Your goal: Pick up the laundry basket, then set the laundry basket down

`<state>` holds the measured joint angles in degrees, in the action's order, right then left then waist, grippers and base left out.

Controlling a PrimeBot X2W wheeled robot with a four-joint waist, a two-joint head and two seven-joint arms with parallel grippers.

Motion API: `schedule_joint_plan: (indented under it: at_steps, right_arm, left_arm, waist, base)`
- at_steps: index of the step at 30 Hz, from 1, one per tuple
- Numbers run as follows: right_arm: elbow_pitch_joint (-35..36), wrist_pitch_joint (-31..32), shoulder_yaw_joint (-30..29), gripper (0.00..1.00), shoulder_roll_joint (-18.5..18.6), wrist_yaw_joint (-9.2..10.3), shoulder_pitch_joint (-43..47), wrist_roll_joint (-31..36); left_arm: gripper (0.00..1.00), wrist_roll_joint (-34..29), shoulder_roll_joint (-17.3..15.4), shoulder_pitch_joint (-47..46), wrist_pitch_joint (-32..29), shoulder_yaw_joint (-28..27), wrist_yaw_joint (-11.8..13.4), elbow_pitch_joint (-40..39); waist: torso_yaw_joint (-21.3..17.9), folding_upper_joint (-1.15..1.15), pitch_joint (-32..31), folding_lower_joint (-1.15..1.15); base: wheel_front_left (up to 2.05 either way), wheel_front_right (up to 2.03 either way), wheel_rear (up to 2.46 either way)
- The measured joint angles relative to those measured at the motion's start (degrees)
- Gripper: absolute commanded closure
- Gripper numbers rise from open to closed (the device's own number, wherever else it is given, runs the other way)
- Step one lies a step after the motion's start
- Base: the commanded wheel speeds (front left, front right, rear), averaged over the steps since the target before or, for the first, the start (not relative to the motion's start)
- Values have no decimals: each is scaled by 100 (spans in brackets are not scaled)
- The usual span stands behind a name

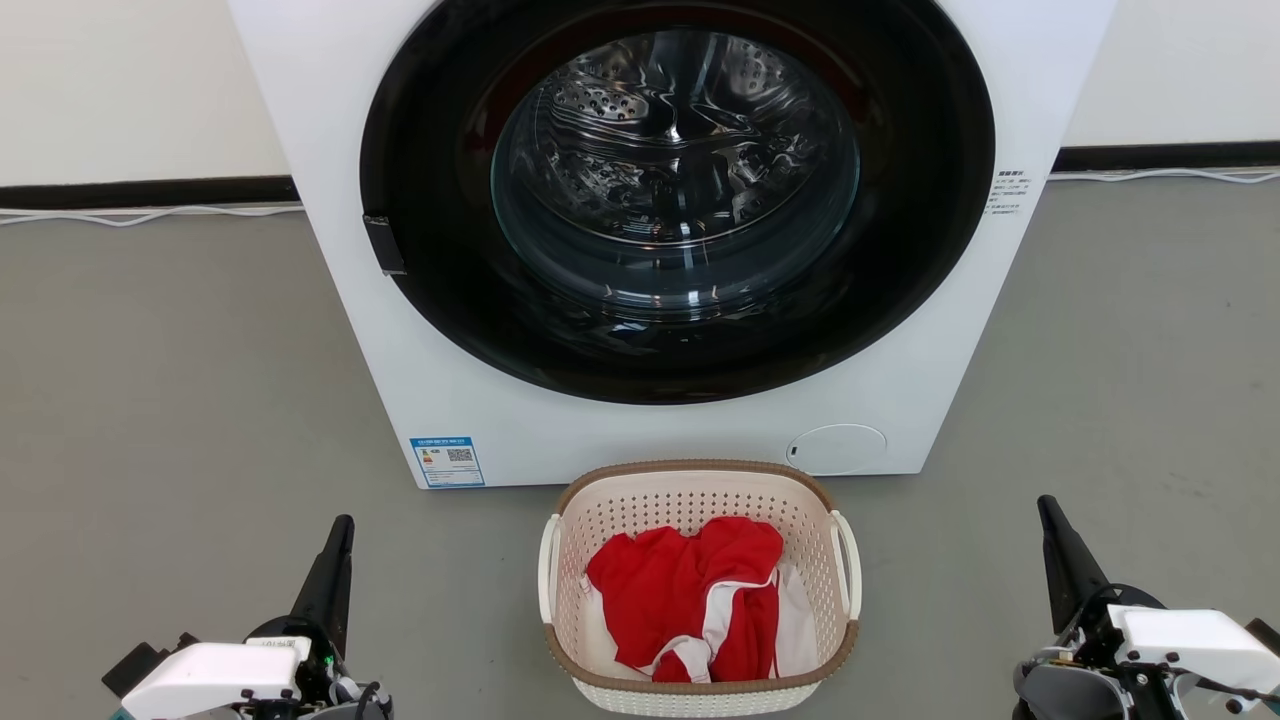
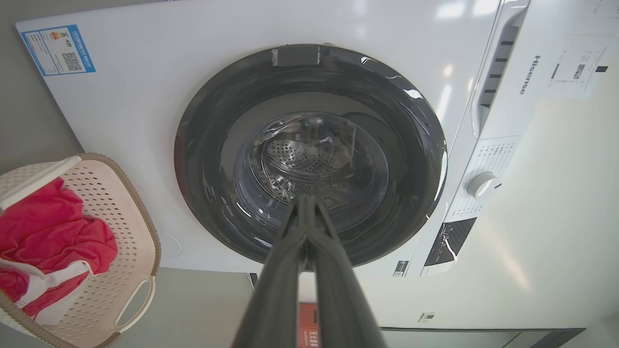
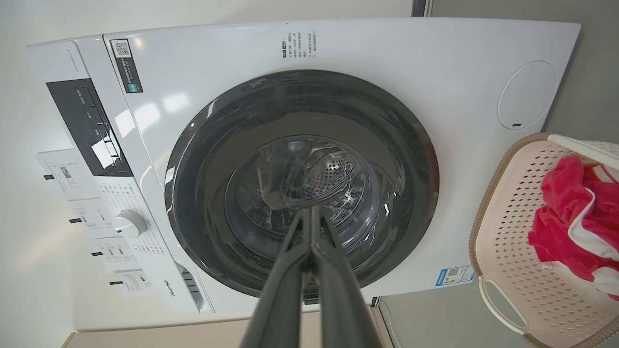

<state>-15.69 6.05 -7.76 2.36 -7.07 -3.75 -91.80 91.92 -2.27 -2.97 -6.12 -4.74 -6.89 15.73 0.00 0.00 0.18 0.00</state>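
Note:
The laundry basket point(image 1: 690, 500), cream-white and perforated with a brown rim, stands on the grey floor just in front of the washer. It holds red and white clothes point(image 1: 690, 590). White loop handles sit on its left side point(image 1: 548, 565) and right side point(image 1: 848, 562). My left gripper point(image 1: 342, 525) is low at the left, well apart from the basket, its fingers pressed together and holding nothing. My right gripper point(image 1: 1045, 503) is low at the right, likewise shut and apart from it. The basket point(image 2: 123, 212) also shows at the left wrist view's left edge and the basket point(image 3: 503, 212) at the right wrist view's right edge.
A white front-loading washer point(image 1: 640, 440) with a closed dark round door point(image 1: 676, 190) stands directly behind the basket. Grey floor point(image 1: 170, 400) spreads to both sides. A white wall with a black skirting and a white cable point(image 1: 140, 215) runs along the back.

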Motion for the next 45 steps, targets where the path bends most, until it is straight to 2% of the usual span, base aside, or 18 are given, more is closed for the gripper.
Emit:
schedule_joint_plan:
  at_steps: [45]
  right_arm:
    - [0, 0, 0, 100, 0, 0, -1, 0]
  left_arm:
    - [100, 0, 0, 0, 0, -1, 0, -2]
  waist:
    - [0, 0, 0, 0]
  base:
    - [0, 0, 0]
